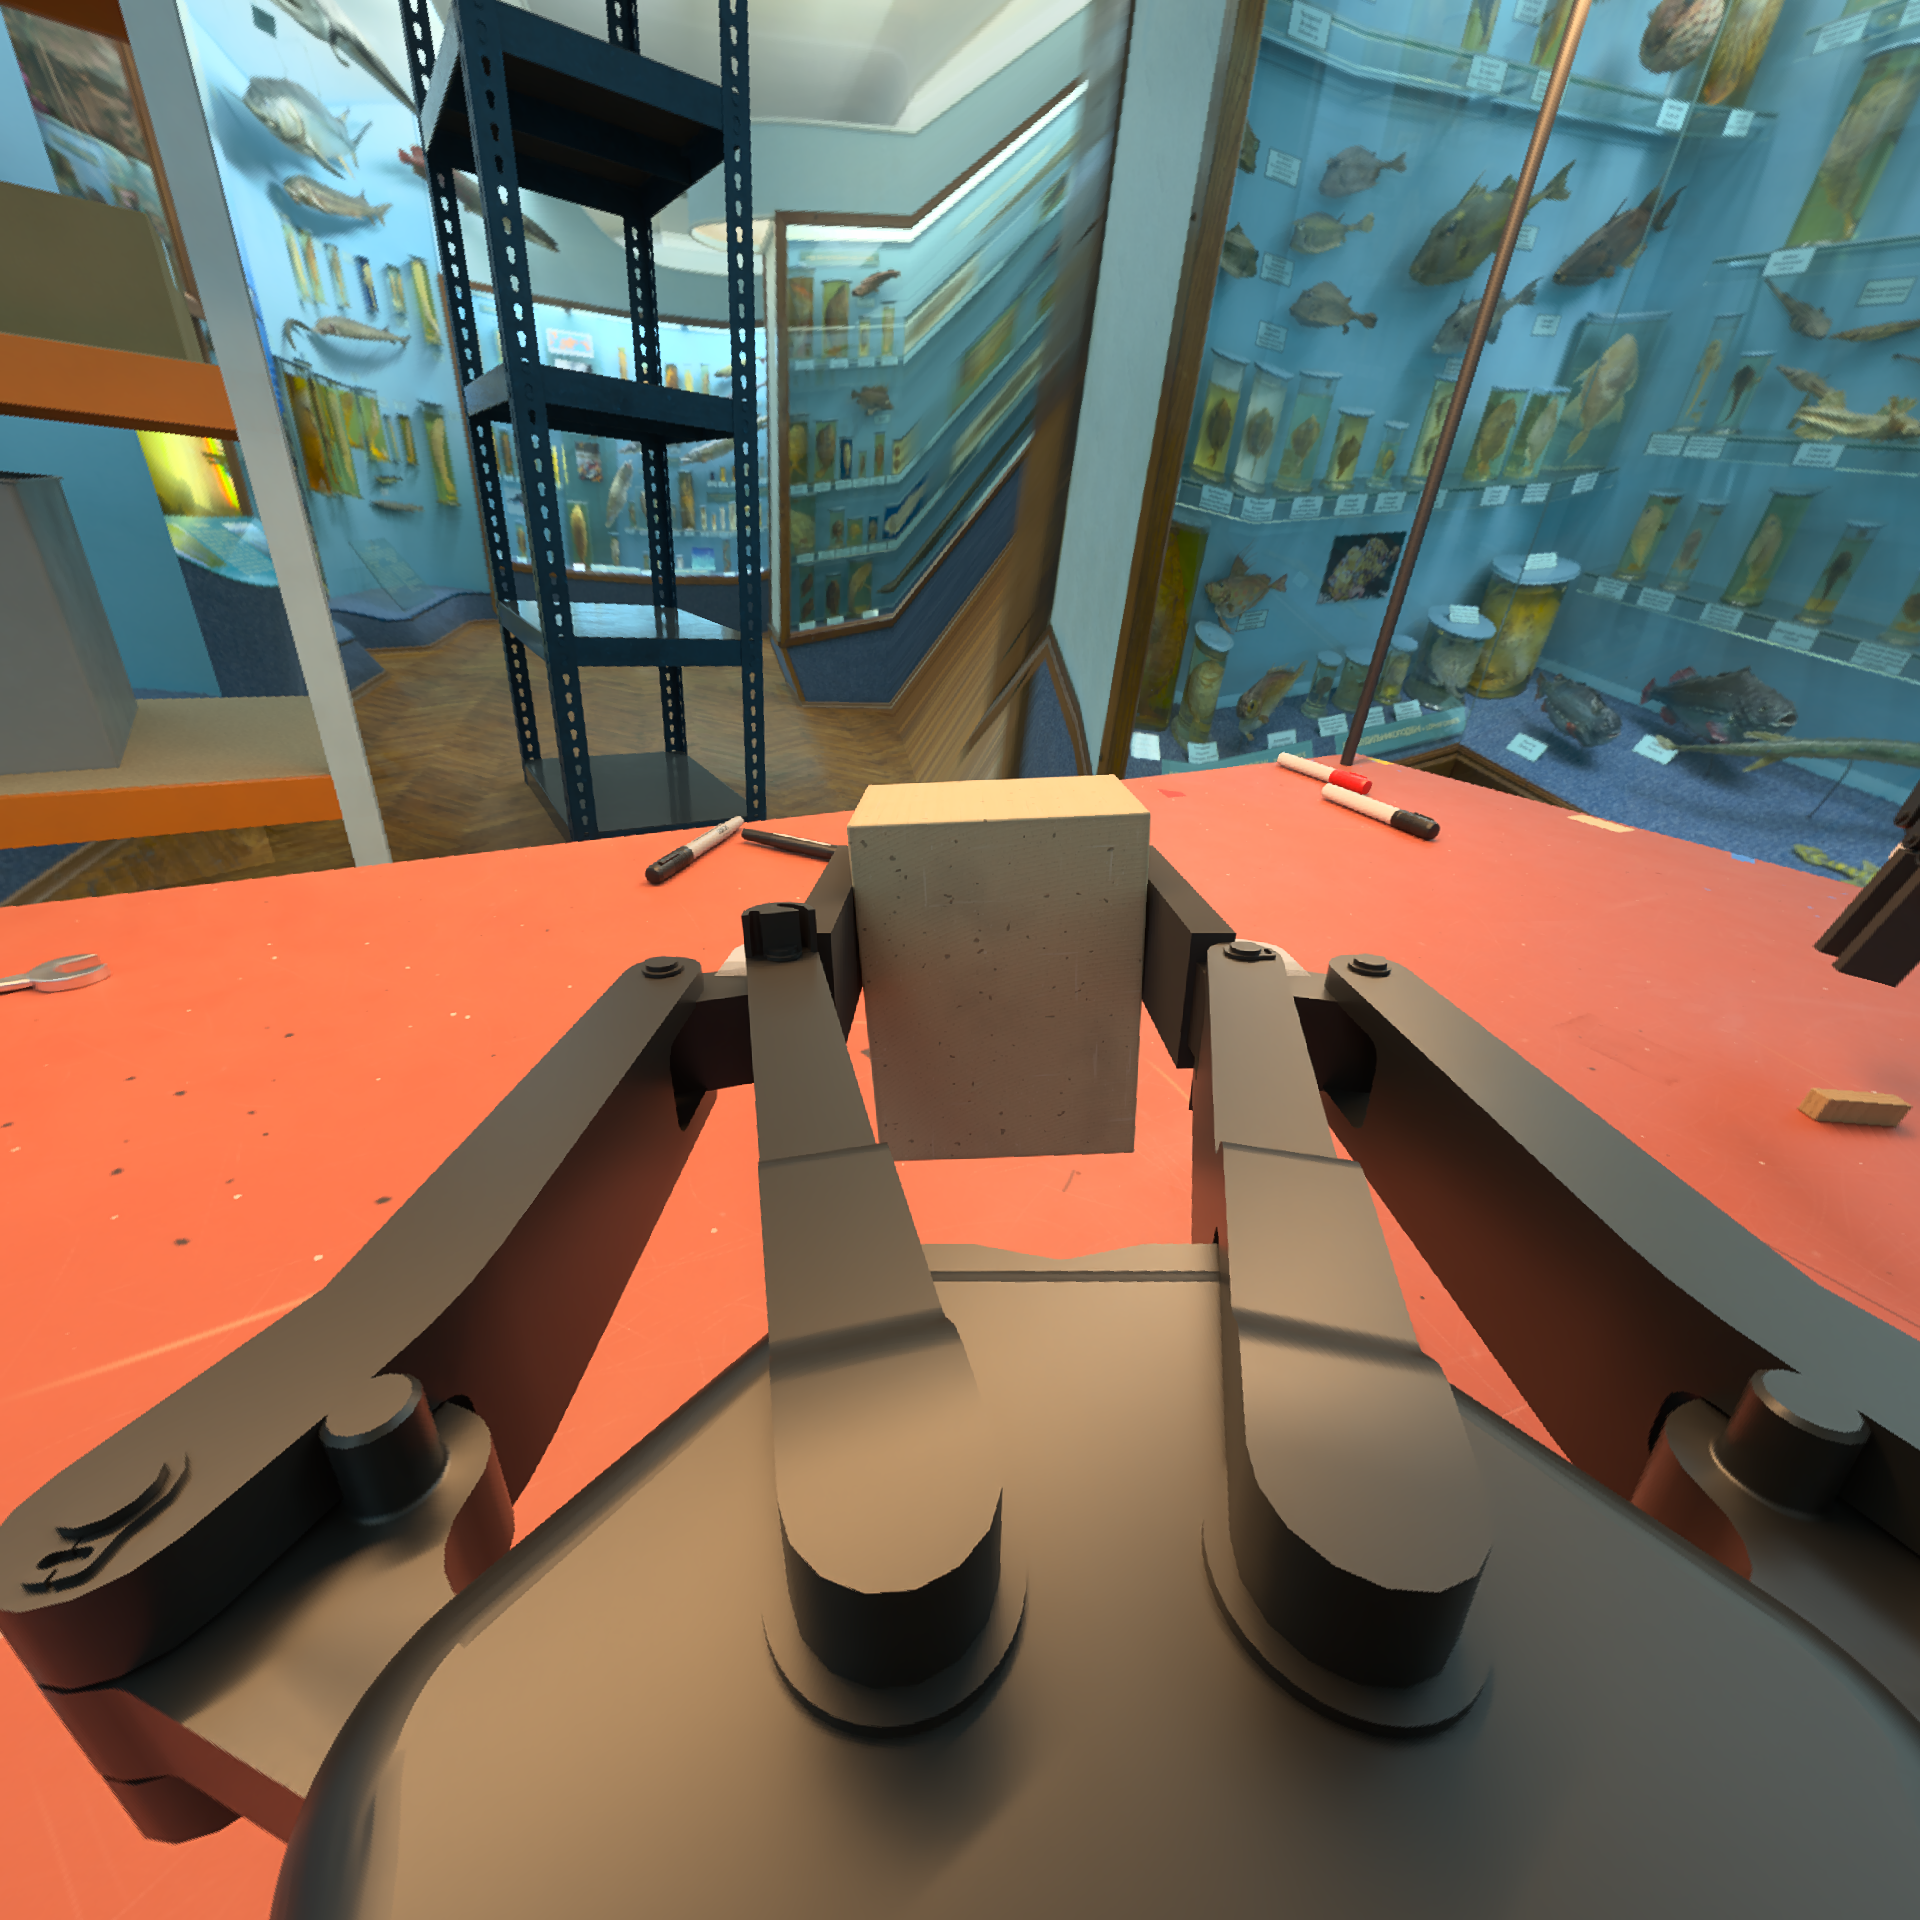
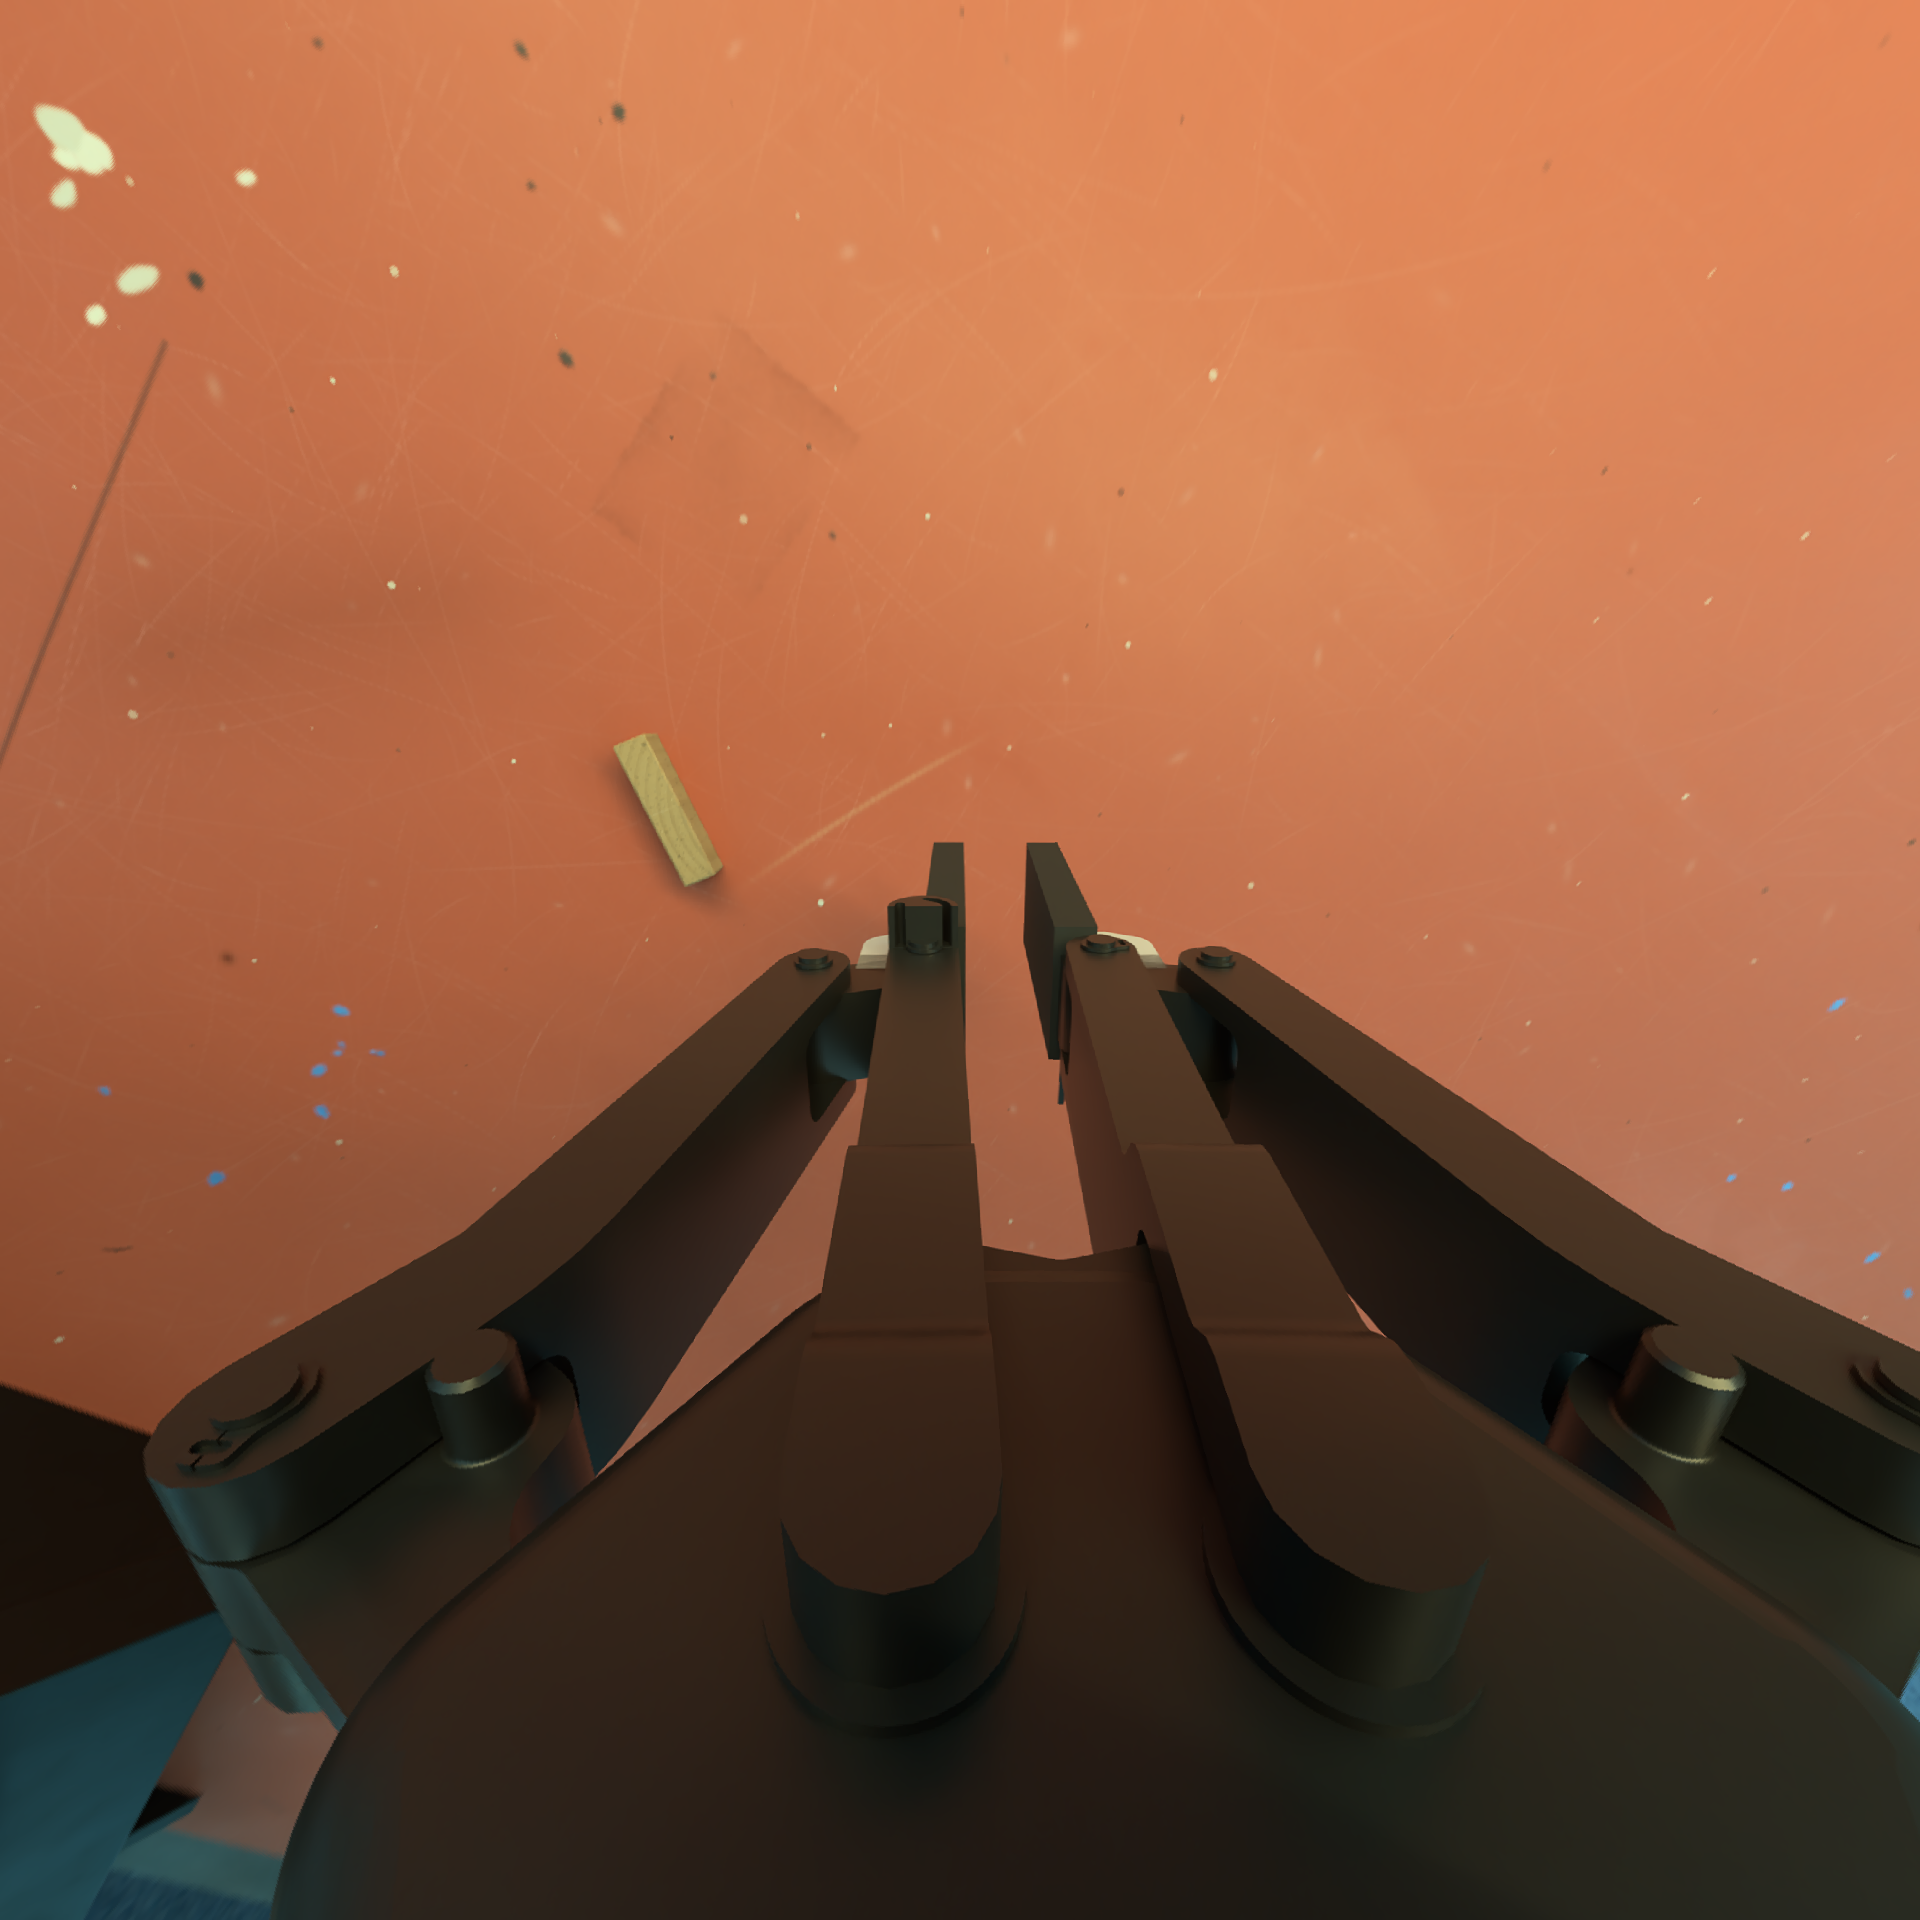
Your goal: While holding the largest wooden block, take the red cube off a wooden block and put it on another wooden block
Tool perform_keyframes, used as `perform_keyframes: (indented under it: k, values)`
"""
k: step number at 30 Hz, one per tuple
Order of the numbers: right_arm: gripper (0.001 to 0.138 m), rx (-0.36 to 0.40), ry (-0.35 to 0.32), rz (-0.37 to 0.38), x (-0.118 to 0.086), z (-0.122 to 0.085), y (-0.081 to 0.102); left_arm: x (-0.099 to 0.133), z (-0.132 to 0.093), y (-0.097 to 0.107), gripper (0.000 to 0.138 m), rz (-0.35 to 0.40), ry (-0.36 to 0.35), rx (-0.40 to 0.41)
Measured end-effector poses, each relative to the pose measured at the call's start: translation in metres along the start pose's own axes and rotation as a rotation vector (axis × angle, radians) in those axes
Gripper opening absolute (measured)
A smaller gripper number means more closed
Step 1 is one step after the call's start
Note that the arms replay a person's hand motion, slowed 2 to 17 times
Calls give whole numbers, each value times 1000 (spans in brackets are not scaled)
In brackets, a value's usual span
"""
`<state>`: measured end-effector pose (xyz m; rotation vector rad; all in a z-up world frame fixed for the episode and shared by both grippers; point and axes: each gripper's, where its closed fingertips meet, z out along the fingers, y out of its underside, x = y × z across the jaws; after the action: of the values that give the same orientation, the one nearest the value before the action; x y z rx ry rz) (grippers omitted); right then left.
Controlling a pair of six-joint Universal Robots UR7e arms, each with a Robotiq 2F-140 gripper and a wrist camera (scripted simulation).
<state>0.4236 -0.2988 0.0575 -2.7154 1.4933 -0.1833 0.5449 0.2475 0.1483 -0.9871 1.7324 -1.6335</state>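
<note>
**Holding big block, red cube not in sight**

Left gripper is clamped on the largest wooden block, lifted off the desk. Keep that squeeze steady. Right gripper has its fingers nearly together, nothing between, above bare desk beside a small wooden block. Red cube is in neither view; find it first. No containers visible.

The left gripper clamps the large wooden block above the red table; a small block lies at three o'clock.
</note>
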Motion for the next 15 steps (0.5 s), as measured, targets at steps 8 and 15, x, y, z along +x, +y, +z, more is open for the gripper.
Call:
perform_keyframes:
  k: [8, 15]
  values:
    - [22, -157, -72, 76, -6, 6, 22, -2, 1, 5, 63, -1, -4, -10]
    - [27, -242, -127, 141, -13, 17, 29, -3, 3, 11, 63, -8, -2, -21]
